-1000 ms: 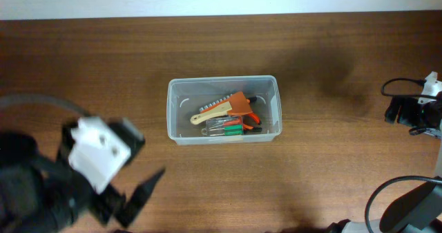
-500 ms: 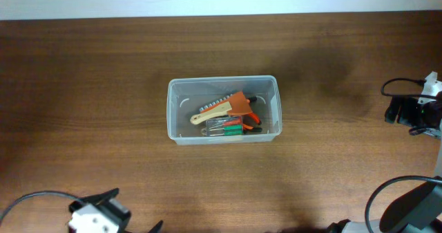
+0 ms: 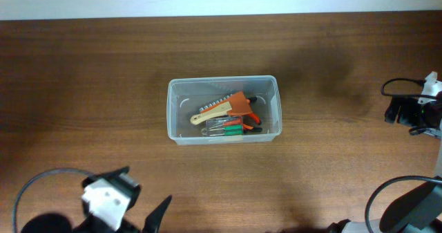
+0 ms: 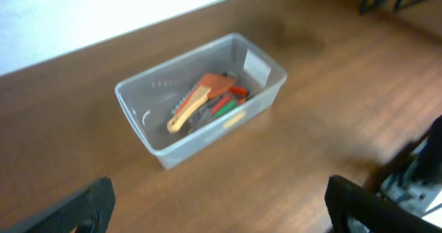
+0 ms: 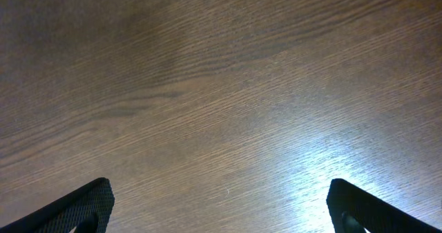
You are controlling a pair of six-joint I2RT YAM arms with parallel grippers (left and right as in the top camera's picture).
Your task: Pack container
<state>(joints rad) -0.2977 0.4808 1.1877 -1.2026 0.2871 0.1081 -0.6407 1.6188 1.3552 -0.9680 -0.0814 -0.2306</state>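
From above, the container (image 3: 173, 122) sits at the middle of the frame on the brown wooden table (image 3: 331, 164), long side running left to right. Inside it, toward the right half, lie a wooden-handled tool (image 3: 213, 111), an orange piece (image 3: 239, 103) and some green-handled tools (image 3: 232, 128), all piled together below the rim. No loose tool shows anywhere on the table, so the packing looks largely done. No lid is in view, and whether closing is called for cannot be told. The left gripper (image 3: 137, 200) is at the lower left of the frame, well apart from the tub, with its fingers spread and nothing between them. The right arm (image 3: 414, 110) is at the far right edge, also well apart. Nothing lies between either arm and the tub. In the left wrist view the container (image 4: 207, 133) is at upper centre with the same tools inside and a pale label (image 4: 257, 65) on its far right wall. The two fingertips stand at the lower corners, wide apart and empty. In the right wrist view only bare wood shows, with a bright glare at the lower right. The right gripper (image 5: 221, 202) has its fingers wide at the lower corners and holds nothing.
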